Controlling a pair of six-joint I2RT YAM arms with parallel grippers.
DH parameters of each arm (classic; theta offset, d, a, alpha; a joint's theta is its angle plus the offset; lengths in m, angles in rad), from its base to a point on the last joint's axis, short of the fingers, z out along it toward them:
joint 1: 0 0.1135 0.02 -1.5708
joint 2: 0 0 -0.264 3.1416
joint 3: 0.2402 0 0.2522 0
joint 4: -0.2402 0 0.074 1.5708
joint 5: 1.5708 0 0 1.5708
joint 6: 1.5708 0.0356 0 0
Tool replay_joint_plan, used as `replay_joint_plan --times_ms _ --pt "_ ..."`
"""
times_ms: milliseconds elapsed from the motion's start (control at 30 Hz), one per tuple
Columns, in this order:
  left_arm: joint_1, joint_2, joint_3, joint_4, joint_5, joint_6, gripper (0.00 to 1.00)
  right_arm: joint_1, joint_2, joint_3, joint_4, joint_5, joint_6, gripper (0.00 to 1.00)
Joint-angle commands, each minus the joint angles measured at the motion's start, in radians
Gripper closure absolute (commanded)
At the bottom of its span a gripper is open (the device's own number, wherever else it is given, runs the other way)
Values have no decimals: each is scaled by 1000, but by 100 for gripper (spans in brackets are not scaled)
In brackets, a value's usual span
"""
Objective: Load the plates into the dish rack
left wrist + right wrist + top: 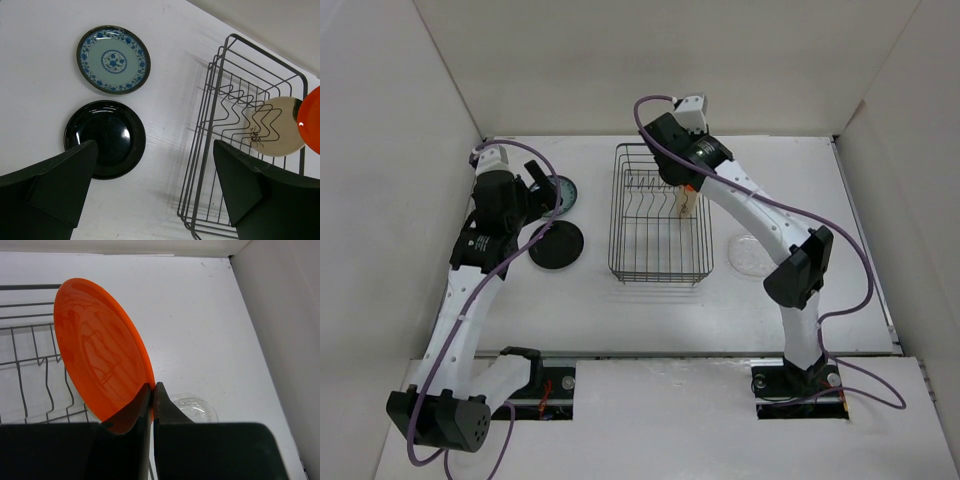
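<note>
The black wire dish rack stands mid-table. A cream plate stands on edge among its dividers at the far right. My right gripper is shut on the rim of the orange plate and holds it upright over the rack's far right side. The teal patterned plate and the glossy black plate lie flat left of the rack. My left gripper is open and empty above the table near the teal patterned plate. The clear glass plate lies right of the rack.
White walls enclose the table on the left, back and right. The glass plate also shows in the right wrist view, just behind my fingers. The right arm's elbow hangs near the glass plate.
</note>
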Motion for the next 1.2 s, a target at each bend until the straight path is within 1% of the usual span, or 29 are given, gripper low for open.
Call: replay_joint_plan --times_ms 0,233,533,700,1000,1167 --pt "4 -42 20 42 21 -4 0 12 30 78 -19 69 -3 100" --pt "4 -60 0 42 41 -4 0 2 102 133 -29 69 -3 100" --pt "4 -60 0 51 60 -4 0 -18 154 187 -38 80 6 100" --pt "4 -60 0 51 60 -4 0 -19 165 187 -38 80 6 100" --pt "4 -60 0 61 69 -4 0 -28 165 129 -18 80 6 100" --pt "4 -60 0 61 69 -4 0 -28 195 120 -9 71 6 100"
